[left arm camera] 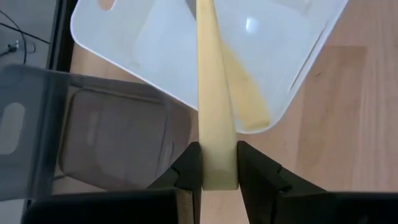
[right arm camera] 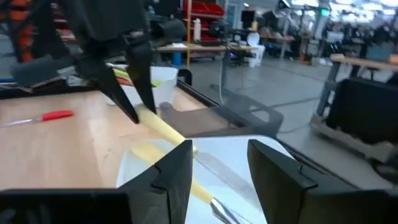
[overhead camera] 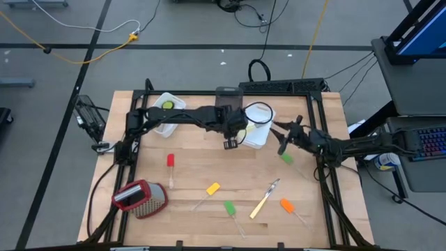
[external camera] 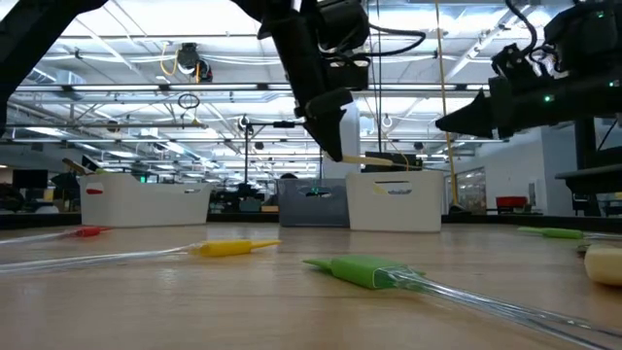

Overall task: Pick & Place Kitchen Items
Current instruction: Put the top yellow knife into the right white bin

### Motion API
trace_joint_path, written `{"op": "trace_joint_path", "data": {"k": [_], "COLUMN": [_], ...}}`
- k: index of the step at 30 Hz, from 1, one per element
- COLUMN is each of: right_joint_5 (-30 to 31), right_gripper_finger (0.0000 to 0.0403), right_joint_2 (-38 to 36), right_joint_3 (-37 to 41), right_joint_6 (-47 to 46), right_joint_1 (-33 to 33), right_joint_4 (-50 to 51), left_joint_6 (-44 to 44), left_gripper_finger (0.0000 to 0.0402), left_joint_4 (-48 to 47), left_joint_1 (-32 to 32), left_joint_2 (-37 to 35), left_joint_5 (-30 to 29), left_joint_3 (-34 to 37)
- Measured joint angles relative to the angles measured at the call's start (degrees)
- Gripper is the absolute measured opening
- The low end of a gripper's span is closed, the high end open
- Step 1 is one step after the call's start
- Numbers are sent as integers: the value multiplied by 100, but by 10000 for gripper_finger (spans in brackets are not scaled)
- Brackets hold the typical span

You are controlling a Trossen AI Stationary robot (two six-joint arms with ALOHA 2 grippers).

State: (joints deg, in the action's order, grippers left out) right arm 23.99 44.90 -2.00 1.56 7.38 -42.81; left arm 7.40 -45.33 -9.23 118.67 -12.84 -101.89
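My left gripper [overhead camera: 230,143] is shut on a pale-handled knife [left arm camera: 211,93] and holds it over the right-hand white tub [overhead camera: 259,134]; the gripper also shows in the low view [external camera: 330,136]. Another pale utensil [left arm camera: 245,99] lies inside that tub. My right gripper [right arm camera: 221,155] is open and empty at the tub's right side [overhead camera: 284,139], its fingers pointing toward the tub. On the table lie a red spatula [overhead camera: 170,162], a yellow spatula [overhead camera: 212,188], a green spatula [overhead camera: 229,208], an orange spatula [overhead camera: 286,205], a green utensil [overhead camera: 286,157] and a second pale-handled knife [overhead camera: 265,199]. My left gripper pinches the knife's handle at its free end [left arm camera: 217,171] between its two fingers. The fingers [external camera: 326,122] come from above, pointing down, and lie across the handle. The knife is lifted clear and about level [external camera: 379,160], its blade end [right arm camera: 224,210] reaching over the white tub.
A second white tub [overhead camera: 167,111] with a green thing in it stands at the far left, and a dark tub [overhead camera: 226,97] stands between the two white ones. A metal grater with a red top [overhead camera: 139,197] lies near the front left corner.
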Motion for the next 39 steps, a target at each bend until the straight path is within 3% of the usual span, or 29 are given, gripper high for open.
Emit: {"op": "trace_joint_path", "data": {"k": [8, 16, 28, 39], "right_joint_5": [-2, -8, -24, -31], "right_gripper_finger": [127, 98, 5, 2], "right_joint_2": [660, 1720, 3065, 3980], "right_joint_3": [-66, -547, -1221, -1468], "right_joint_6": [-702, -777, -625, -839], "right_joint_1": [483, 817, 1260, 1475], "right_joint_4": [-101, -133, -903, -889], "left_joint_6": [-238, -492, -429, -645], "left_gripper_finger": [73, 74, 74, 74], "left_joint_4": [-256, -249, -122, -109], "left_joint_1": [51, -16, -3, -7], "left_joint_2": [0, 0, 0, 0], "left_joint_5": [-2, -70, -70, -70], "left_joint_3": [0, 2, 4, 4]}}
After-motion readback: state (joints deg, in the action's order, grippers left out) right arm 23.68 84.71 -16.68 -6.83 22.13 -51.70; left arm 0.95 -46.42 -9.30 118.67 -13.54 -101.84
